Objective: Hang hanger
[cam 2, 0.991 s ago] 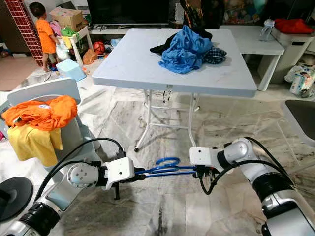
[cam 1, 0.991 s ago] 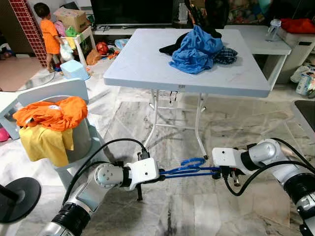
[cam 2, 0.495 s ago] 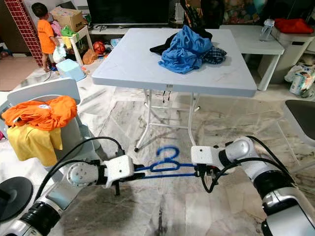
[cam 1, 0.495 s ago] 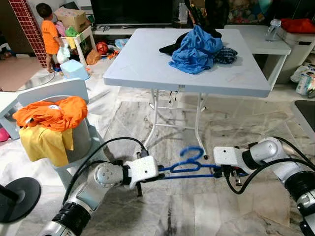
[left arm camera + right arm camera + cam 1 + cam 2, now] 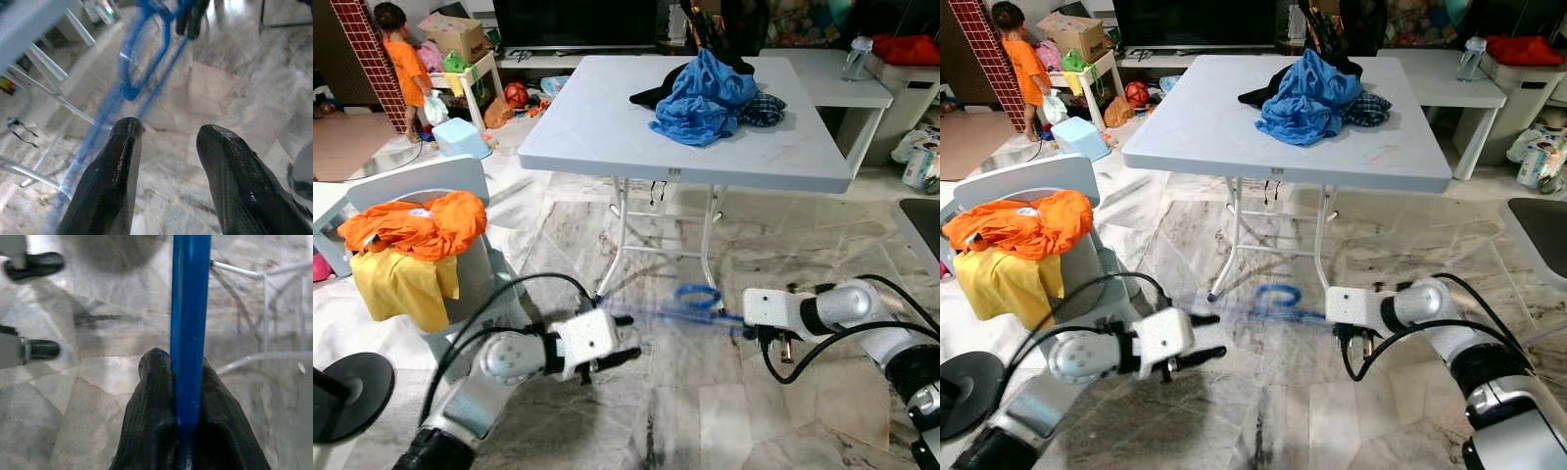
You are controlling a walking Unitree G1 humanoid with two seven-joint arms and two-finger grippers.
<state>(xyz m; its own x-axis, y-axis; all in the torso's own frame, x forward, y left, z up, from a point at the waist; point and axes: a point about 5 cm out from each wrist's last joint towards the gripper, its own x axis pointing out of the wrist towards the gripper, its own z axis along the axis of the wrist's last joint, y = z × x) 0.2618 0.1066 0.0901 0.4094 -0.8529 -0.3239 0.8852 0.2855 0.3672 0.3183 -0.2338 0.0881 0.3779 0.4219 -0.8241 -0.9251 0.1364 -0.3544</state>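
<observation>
The blue plastic hanger (image 5: 693, 299) hangs low over the marble floor in front of the table, blurred by motion. My right gripper (image 5: 745, 323) is shut on one end of it; in the right wrist view the blue bar (image 5: 190, 318) runs straight out from between the closed fingers (image 5: 156, 396). My left gripper (image 5: 626, 338) is open and stands a short way to the left of the hanger's other end, holding nothing. In the left wrist view its two black fingers (image 5: 110, 186) are spread, with the hanger (image 5: 142, 73) beyond them.
A white folding table (image 5: 597, 137) carries a heap of blue clothes (image 5: 705, 93). At my left stands a white chair (image 5: 421, 186) draped with orange and yellow garments (image 5: 411, 230). A black round base (image 5: 342, 392) is at the lower left. A person (image 5: 406, 69) stands far left.
My left gripper has let go of the hanger, opened and drawn back to the left. The hanger now hangs from the right gripper alone and is swinging.
</observation>
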